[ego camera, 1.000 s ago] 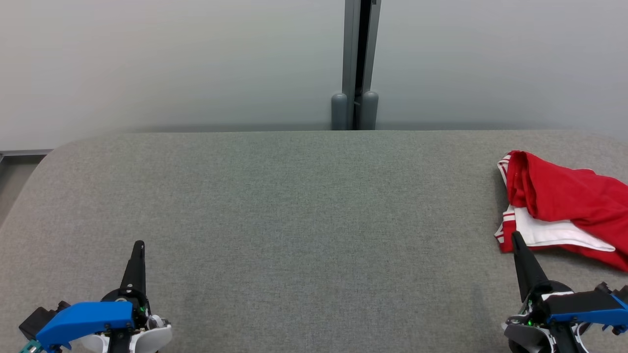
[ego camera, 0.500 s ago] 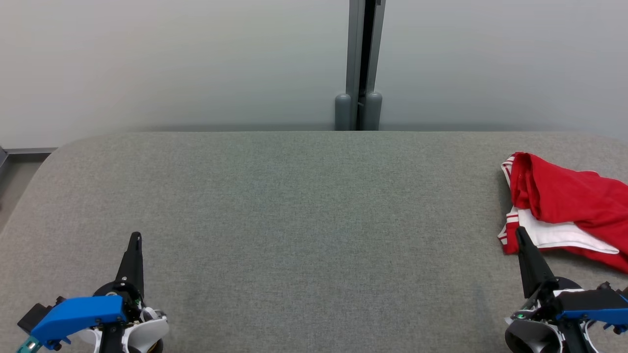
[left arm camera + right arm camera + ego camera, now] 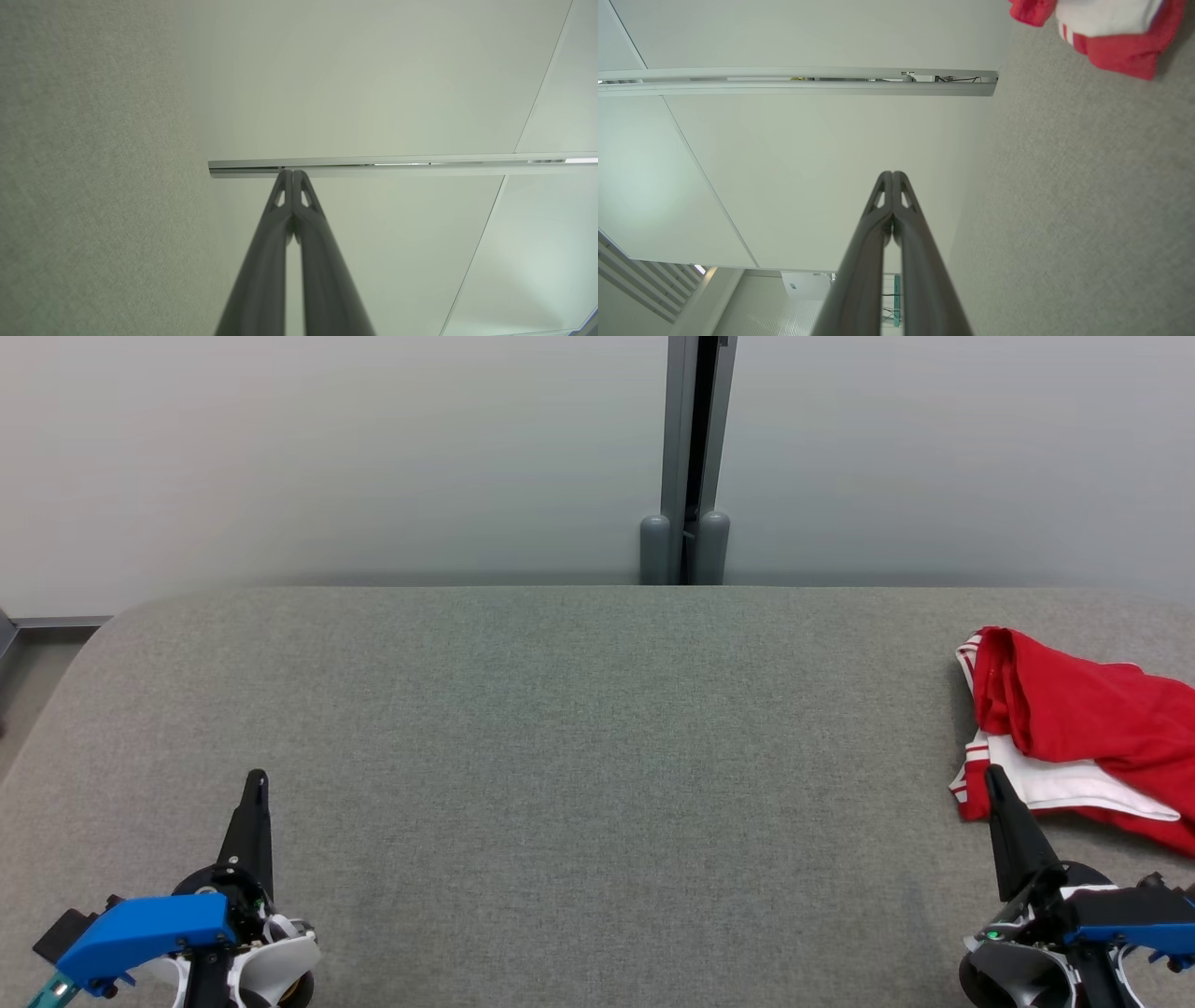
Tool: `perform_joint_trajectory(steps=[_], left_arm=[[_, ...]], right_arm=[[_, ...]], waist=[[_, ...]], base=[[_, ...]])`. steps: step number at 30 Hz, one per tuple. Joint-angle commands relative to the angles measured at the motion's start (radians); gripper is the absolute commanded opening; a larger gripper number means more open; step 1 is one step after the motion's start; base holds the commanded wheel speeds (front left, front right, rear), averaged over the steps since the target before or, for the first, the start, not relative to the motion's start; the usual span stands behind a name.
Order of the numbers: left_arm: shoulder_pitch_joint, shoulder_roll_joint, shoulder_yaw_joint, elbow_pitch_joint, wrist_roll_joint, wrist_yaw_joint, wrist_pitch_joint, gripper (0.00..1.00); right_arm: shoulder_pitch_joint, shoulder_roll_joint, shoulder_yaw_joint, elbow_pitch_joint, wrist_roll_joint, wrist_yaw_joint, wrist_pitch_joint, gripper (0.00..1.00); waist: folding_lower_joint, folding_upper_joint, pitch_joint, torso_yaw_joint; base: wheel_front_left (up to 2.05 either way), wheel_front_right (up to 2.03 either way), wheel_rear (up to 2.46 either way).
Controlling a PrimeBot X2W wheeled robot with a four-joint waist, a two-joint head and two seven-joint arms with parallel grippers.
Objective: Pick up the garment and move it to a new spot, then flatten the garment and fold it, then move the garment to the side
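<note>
The garment [image 3: 1074, 728] is red with white trim, lying folded at the far right of the grey surface [image 3: 579, 737], partly cut off by the head view's right edge. The right wrist view catches a corner of the garment [image 3: 1111, 32] at its top right. My right gripper [image 3: 992, 775] is shut with nothing in it, its tip just in front of the garment's near left corner. Its closed fingers [image 3: 893, 176] point past the surface toward the wall. My left gripper [image 3: 255, 777] is shut and empty at the lower left, its fingers [image 3: 293, 173] pressed together.
A pale wall with a grey vertical post [image 3: 691, 457] rises behind the surface. The surface's rounded left corner [image 3: 103, 625] drops to the floor.
The head view has shifted slightly to the left, so post and garment sit a little further right. Both grippers have risen a little and stay shut.
</note>
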State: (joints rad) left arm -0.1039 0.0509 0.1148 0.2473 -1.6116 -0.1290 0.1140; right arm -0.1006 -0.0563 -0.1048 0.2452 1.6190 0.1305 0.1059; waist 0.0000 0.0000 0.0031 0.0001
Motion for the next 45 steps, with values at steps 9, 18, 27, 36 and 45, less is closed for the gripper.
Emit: perform_joint_trajectory(steps=[9,18,27,36,45], left_arm=[[-0.012,-0.002,0.002,-0.004,-0.002,-0.005,0.004,0.0],[-0.012,-0.002,0.002,-0.004,-0.002,-0.005,0.004,0.0],[-0.012,-0.002,0.002,-0.004,-0.002,-0.005,0.004,0.0],[-0.012,-0.002,0.002,-0.004,-0.002,-0.005,0.004,0.0],[-0.012,-0.002,0.002,-0.004,-0.002,-0.005,0.004,0.0]], right_arm=[[-0.013,-0.001,-0.004,-0.003,0.001,0.0,0.004,0.0],[-0.013,0.0,-0.005,-0.003,-0.001,0.0,0.006,0.0],[-0.013,0.001,-0.006,-0.003,-0.002,0.0,0.007,0.0],[-0.013,0.002,-0.007,-0.003,-0.003,0.0,0.007,0.0],[-0.013,0.003,-0.008,-0.003,-0.004,0.0,0.007,0.0]], waist=[[0.0,0.0,0.0,0.0],[0.0,0.0,0.0,0.0],[0.0,0.0,0.0,0.0],[0.0,0.0,0.0,0.0],[0.0,0.0,0.0,0.0]], base=[[0.0,0.0,0.0],[0.0,0.0,0.0],[0.0,0.0,0.0],[0.0,0.0,0.0],[0.0,0.0,0.0]])
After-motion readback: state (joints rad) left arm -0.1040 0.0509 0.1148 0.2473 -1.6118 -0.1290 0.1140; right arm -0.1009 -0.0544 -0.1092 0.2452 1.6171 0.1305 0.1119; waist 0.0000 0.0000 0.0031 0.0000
